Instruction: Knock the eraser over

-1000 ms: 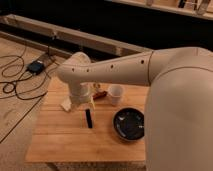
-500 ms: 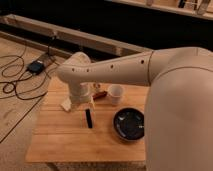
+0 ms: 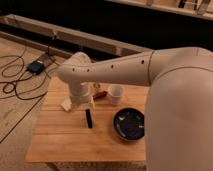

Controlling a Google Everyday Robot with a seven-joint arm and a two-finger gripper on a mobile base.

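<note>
The hand (image 3: 86, 103) is seen well above the wooden surface (image 3: 55, 145), largely hidden under the wrist; whether it is wide or narrow cannot be told. One eraser (image 3: 88, 118) is found just in front of it. One pale sponge (image 3: 66, 104) is partly covered beside it. One white cup (image 3: 115, 94) and one dark bowl (image 3: 129, 124) are counted farther out. One small reddish thing (image 3: 100, 94) cannot be made out.
</note>
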